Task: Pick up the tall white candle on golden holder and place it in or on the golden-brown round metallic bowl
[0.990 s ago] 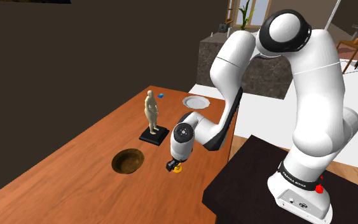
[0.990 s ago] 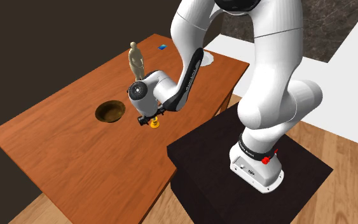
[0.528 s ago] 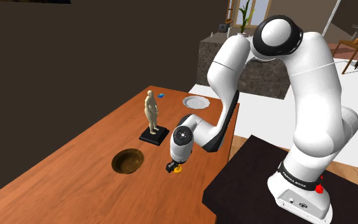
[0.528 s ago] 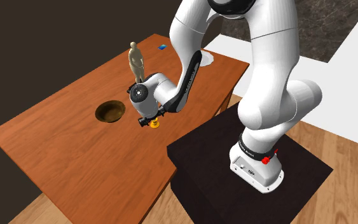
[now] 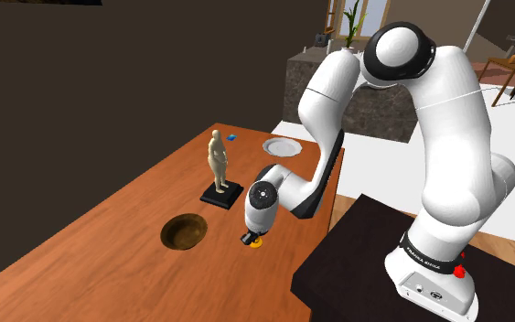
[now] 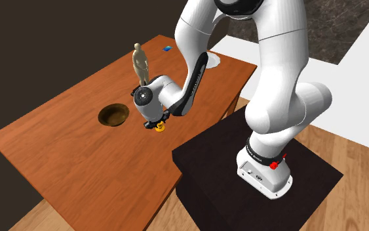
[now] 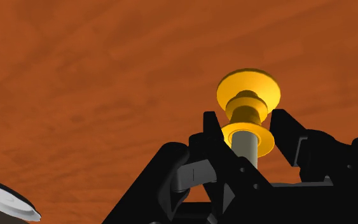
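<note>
The candle [image 7: 244,145] has a pale stem in a golden holder [image 7: 248,89] and stands on the wooden table [image 5: 109,247]. My black gripper [image 7: 245,118] is shut on it, one finger on each side of the holder's collar. In the shoulder view the gripper [image 5: 249,238] hangs low over the table's top, with the golden holder [image 5: 256,242] just under it. The golden-brown round bowl [image 5: 185,231] lies a short way off towards that view's left. In the second exterior view the bowl [image 6: 113,115] is left of the gripper [image 6: 155,124].
A tan figurine [image 5: 217,165] on a black base stands behind the gripper. Farther back lie a white plate [image 5: 282,146] and a small blue thing [image 5: 231,137]. The dark stand [image 5: 365,265] adjoins the table's near edge.
The fingers have come together onto the candle's holder. The arm's upper joints shifted slightly a second ago, and the hand has stayed over the same spot.
</note>
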